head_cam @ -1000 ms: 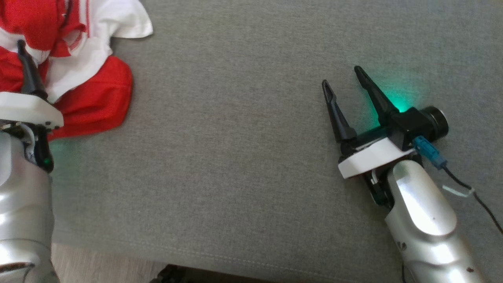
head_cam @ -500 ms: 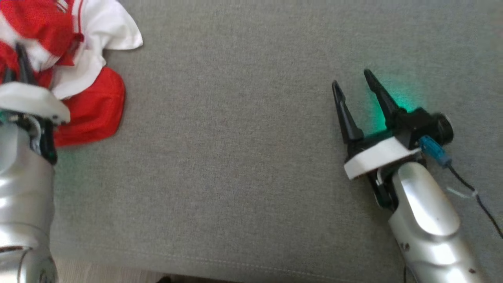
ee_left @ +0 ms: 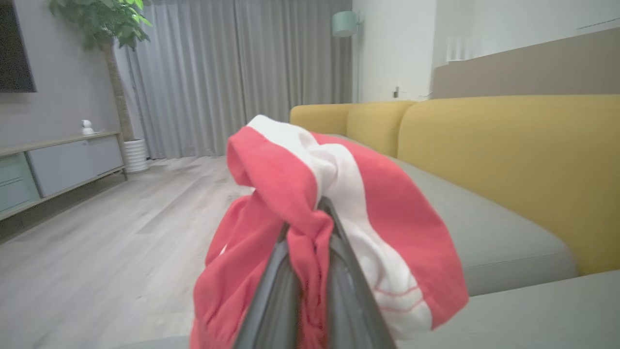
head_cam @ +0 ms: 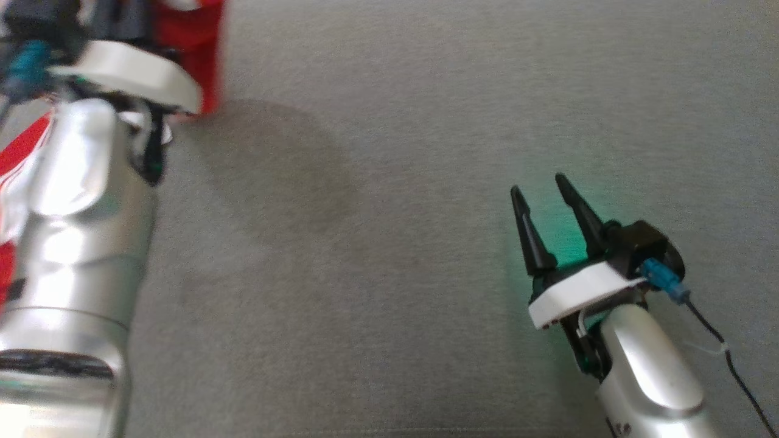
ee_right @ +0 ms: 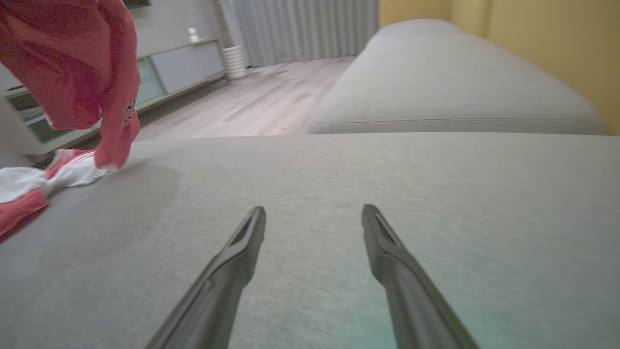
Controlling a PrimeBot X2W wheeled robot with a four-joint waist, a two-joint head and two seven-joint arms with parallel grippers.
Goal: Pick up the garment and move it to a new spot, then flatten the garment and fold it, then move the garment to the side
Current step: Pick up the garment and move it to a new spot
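Note:
The garment [ee_left: 368, 194] is red and white cloth, and my left gripper [ee_left: 312, 218] is shut on a bunched fold of it, with the cloth draped over both fingers. In the head view, my raised left arm [head_cam: 79, 201] fills the left side, with the red garment [head_cam: 195, 48] hanging by its wrist at the top left. In the right wrist view, the garment [ee_right: 87, 72] hangs at the upper left, its lower end lying on the cushion. My right gripper [head_cam: 538, 185] rests low over the cushion at the lower right, open and empty, fingers [ee_right: 242, 252] spread.
The grey sofa cushion [head_cam: 389, 152] spreads wide between the two arms. A yellow backrest [ee_left: 508, 160] runs along one side. Beyond the cushion's edge lie a wooden floor [ee_left: 97, 232] and a low cabinet [ee_left: 58, 160]. A black cable [head_cam: 730, 365] trails from my right wrist.
My left gripper has shut on the garment and lifted it up off the cushion. The head camera has shifted. My right gripper has stayed open.

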